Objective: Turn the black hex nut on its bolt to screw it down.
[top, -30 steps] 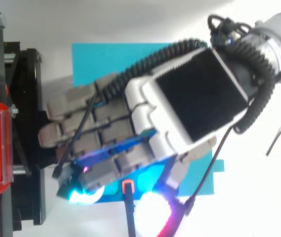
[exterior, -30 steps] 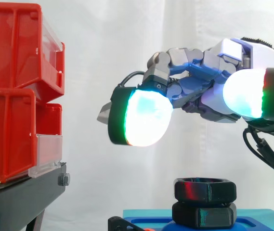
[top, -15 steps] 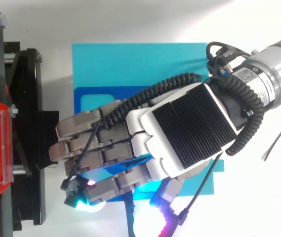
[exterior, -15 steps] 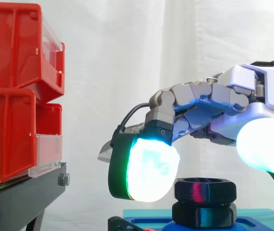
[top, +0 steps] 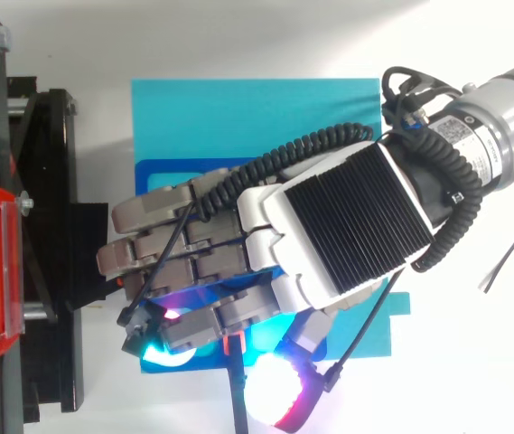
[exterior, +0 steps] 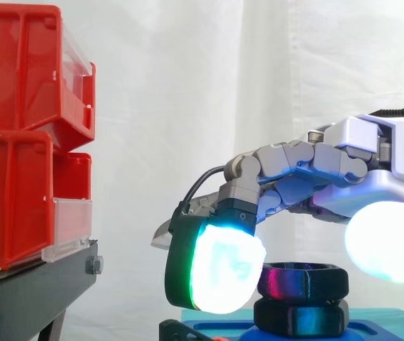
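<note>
Robot hand [top: 347, 226] is sinking from above, spread open and gripping nothing, and we are seeing its glowing pads [exterior: 219, 266] flanking the black hex nut [exterior: 303, 278] sitting on its bolt over the dark blue base [top: 162, 176], so we are judging a grasp near.

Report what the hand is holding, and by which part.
The hand sits low over the black hex nut; it grips nothing.
</note>
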